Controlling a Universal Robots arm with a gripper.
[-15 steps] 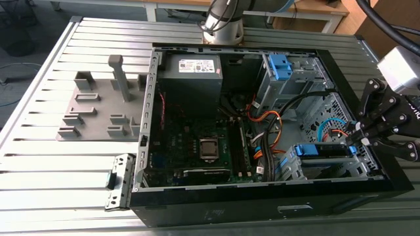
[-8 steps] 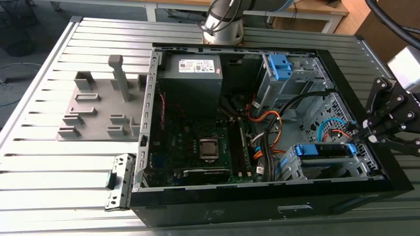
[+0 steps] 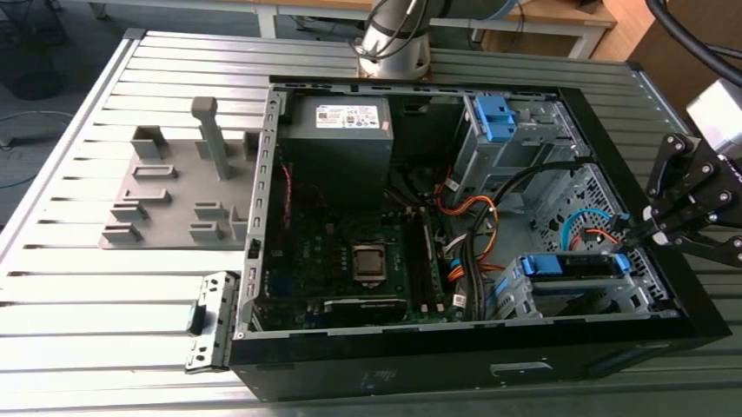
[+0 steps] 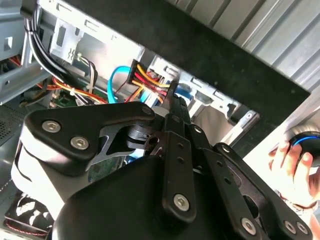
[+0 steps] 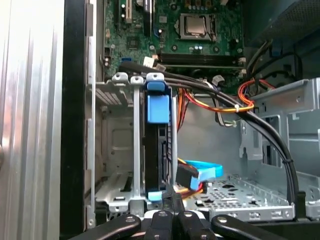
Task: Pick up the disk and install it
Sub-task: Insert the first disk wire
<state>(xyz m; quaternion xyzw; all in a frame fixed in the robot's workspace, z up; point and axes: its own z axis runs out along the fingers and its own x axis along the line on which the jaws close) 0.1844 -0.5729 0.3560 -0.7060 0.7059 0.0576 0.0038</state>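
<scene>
The disk [image 3: 571, 266] sits in the metal drive cage [image 3: 579, 291] at the lower right corner of the open computer case, its blue carrier frame around it. In the first wrist view the disk [image 5: 160, 150] stands edge-on in a cage slot, with a blue tab at its far end. My gripper [image 3: 632, 230] hangs over the case's right wall, just beside the cage. Its fingers [image 5: 173, 202] are shut together against the near end of the disk, next to the orange and blue cables. The second wrist view shows the shut fingertips [image 4: 172, 100] pointing into the case.
A grey power supply box [image 3: 339, 130] and a bare blue bracket [image 3: 495, 117] sit at the back of the case, the motherboard [image 3: 347, 252] in the middle. Black cable bundles [image 5: 260, 125] cross near the cage. A grey fixture [image 3: 174, 191] lies on the table. A person's hand [image 4: 292, 167] is outside the case.
</scene>
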